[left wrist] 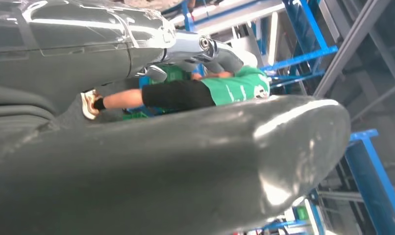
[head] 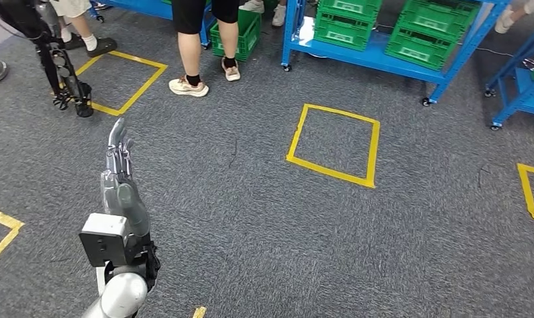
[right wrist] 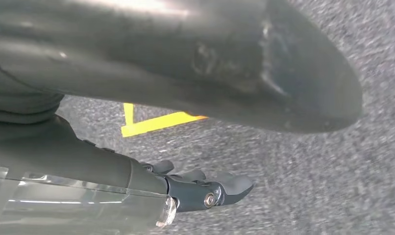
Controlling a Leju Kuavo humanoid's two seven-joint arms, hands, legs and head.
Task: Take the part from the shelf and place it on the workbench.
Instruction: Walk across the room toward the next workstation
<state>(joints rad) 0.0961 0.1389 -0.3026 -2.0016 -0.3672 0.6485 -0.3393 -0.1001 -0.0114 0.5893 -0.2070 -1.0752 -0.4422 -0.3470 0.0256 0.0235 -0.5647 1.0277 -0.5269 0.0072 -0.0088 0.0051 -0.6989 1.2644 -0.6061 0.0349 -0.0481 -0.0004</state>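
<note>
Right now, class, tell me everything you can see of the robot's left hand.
The left robot hand is silver-grey metal with a thick grey thumb, mounted past a boxy wrist block on a silver arm. It is raised over the grey carpet, fingers stretched forward and close together. It holds nothing and touches nothing.

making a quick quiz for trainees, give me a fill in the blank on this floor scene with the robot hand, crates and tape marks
1. The robot's silver left hand holds ____.
2. The crates on the blue metal shelf are ____ in colour.
3. The tape square on the grey carpet is ____.
4. The person in black shorts stands on the ____.

Missing words: nothing; green; yellow; carpet
</note>
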